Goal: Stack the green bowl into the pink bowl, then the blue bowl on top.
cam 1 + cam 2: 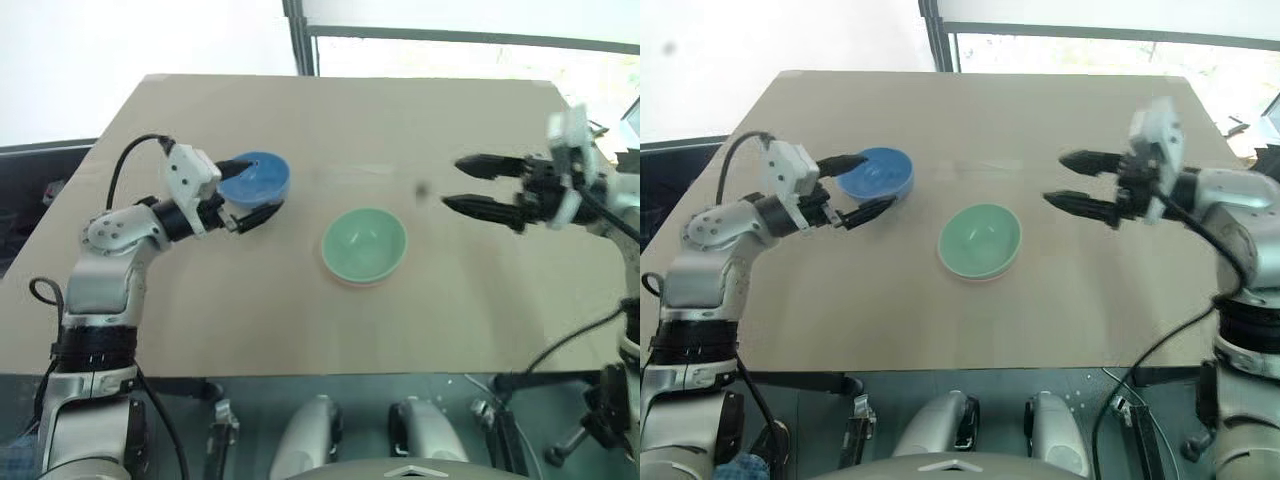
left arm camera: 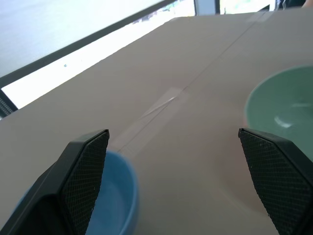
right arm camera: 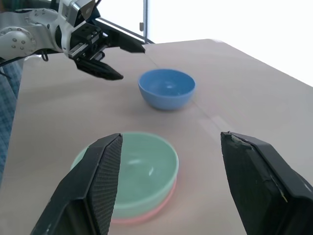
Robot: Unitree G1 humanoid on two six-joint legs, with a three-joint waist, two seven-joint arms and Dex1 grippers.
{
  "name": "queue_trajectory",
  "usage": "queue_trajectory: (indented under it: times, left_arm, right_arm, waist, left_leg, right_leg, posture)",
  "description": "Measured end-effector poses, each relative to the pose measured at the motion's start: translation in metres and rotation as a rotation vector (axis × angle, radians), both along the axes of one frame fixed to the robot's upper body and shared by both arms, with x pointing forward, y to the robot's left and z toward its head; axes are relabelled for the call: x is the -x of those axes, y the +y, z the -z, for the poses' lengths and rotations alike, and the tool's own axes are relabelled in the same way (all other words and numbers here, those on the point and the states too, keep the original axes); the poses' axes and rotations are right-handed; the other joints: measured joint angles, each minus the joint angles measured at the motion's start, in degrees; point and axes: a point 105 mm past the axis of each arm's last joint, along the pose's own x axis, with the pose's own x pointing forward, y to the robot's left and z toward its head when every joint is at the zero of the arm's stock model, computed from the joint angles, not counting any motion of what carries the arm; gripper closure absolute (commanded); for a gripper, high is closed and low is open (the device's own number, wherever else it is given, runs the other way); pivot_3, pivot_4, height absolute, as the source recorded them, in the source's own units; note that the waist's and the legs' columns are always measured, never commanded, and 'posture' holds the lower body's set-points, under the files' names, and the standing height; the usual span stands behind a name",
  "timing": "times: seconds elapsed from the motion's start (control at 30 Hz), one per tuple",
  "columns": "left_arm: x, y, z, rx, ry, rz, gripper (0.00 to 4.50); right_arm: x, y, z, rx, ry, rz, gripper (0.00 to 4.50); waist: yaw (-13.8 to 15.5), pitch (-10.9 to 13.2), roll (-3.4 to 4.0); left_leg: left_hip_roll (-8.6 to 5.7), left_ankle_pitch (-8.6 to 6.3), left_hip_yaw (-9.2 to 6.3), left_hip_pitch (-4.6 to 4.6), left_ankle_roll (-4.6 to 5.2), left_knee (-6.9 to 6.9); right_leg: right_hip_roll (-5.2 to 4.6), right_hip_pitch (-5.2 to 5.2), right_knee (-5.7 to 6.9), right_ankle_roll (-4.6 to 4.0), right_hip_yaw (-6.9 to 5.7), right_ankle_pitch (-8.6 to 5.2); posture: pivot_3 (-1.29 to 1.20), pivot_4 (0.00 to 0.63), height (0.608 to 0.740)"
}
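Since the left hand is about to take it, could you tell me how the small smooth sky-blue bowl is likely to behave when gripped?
The small smooth sky-blue bowl looks rigid, so it should hold its shape. Its glossy wall may slip between the left hand's fingers. It looks light, and standing upright on the tan table it would probably slide rather than tip if nudged.

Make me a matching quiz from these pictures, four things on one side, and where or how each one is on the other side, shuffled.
Things:
1. green bowl
2. pink bowl
3. blue bowl
4. right gripper

Places or states:
A. alone on the table, just beyond the left gripper's open fingers
B. nested inside another bowl
C. open and empty, off to the side of the stack
D. at the bottom of the stack, just its rim showing

Pairs: 1-B, 2-D, 3-A, 4-C
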Motion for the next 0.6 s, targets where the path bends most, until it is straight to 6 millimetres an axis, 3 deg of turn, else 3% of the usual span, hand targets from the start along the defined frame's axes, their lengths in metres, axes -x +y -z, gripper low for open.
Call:
queue_trajectory:
  times: [0.07, 0.27, 0.6]
  left_arm:
    - [-0.009, 0.007, 0.011, -0.047, 0.027, -0.05, 0.0]
    - [-0.026, 0.016, 0.022, -0.14, 0.046, -0.113, 0.0]
    - [-0.053, 0.021, 0.045, -0.263, 0.1, -0.161, 0.0]
  right_arm:
    - [0.001, -0.023, 0.002, -0.025, 0.01, 0.062, 1.14]
    - [0.014, -0.055, 0.002, -0.046, -0.003, 0.121, 1.14]
    - [0.036, -0.05, 0.006, -0.068, 0.007, 0.026, 1.14]
  waist:
    - [0.1, 0.0, 0.0]
    - [0.2, 0.0, -0.01]
    - [0.2, 0.0, -0.01]
  left_leg:
    - [0.01, 0.0, 0.01, 0.0, 0.01, 0.01]
    - [0.03, -0.04, 0.02, -0.01, 0.09, 0.01]
    - [0.03, -0.07, 0.05, -0.01, 0.16, 0.13]
  right_leg:
    - [-0.01, 0.0, 0.01, 0.0, 0.01, 0.0]
    - [0.01, 0.0, 0.01, 0.0, 0.01, 0.0]
    - [0.02, 0.01, 0.08, 0.02, 0.03, 0.01]
  posture:
    - [0.0, 0.15, 0.74]
    - [0.0, 0.15, 0.74]
    - [0.0, 0.15, 0.74]
